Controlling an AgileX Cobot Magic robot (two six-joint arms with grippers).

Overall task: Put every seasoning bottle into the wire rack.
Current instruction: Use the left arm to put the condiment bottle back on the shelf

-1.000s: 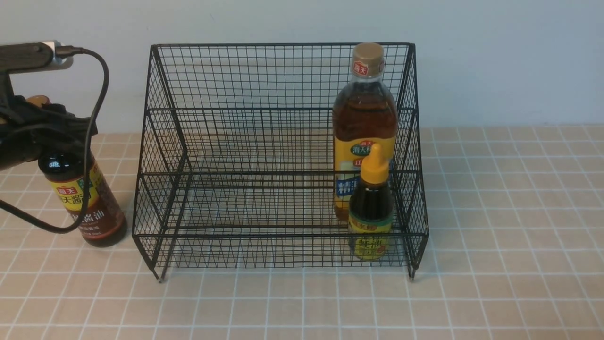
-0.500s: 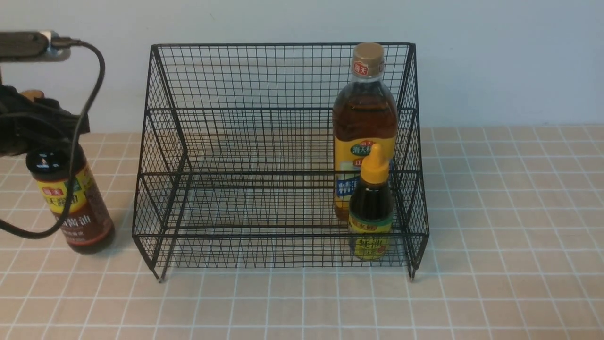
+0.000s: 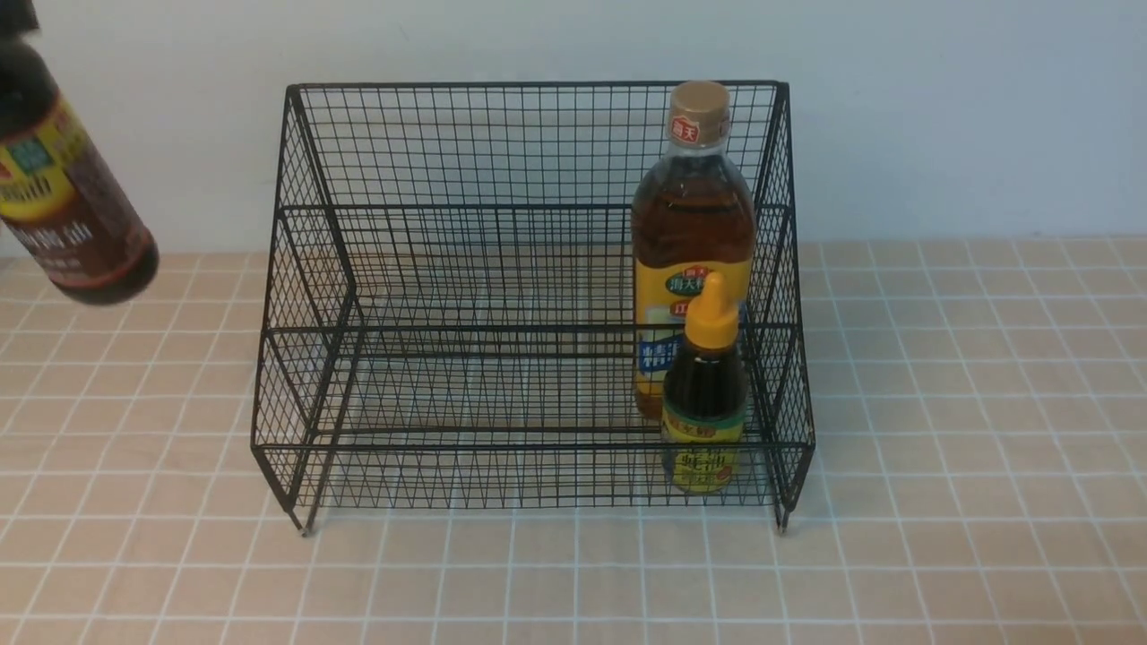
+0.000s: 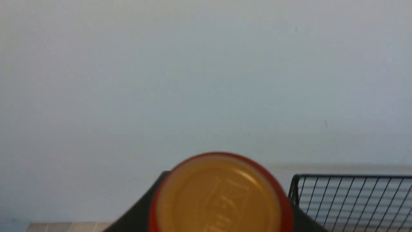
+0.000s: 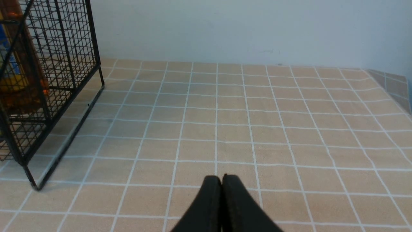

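The dark bottle [image 3: 63, 206] with a yellow-red label hangs tilted in the air at the far left, clear of the tiles and left of the wire rack [image 3: 529, 143]. In the left wrist view its red-rimmed cap [image 4: 220, 199] sits between my left gripper's black fingers [image 4: 138, 214], which are shut on it. The tall amber bottle [image 3: 692, 224] stands on the rack's upper tier at the right. The small dark bottle with the yellow nozzle cap [image 3: 705, 394] stands on the lower tier before it. My right gripper [image 5: 221, 178] is shut and empty over the tiles right of the rack [image 5: 54, 48].
The rack's top corner [image 4: 354, 199] lies just right of the held cap. A pale wall [image 3: 941, 116] runs close behind the rack. The tiled counter [image 3: 968, 430] stretches right of the rack, with a raised tiled edge [image 5: 392, 87] at its far right.
My left gripper has lifted the dark bottle off the tiles, up and to the left, so the arm has left the front view. The rack and the other two bottles have not moved.
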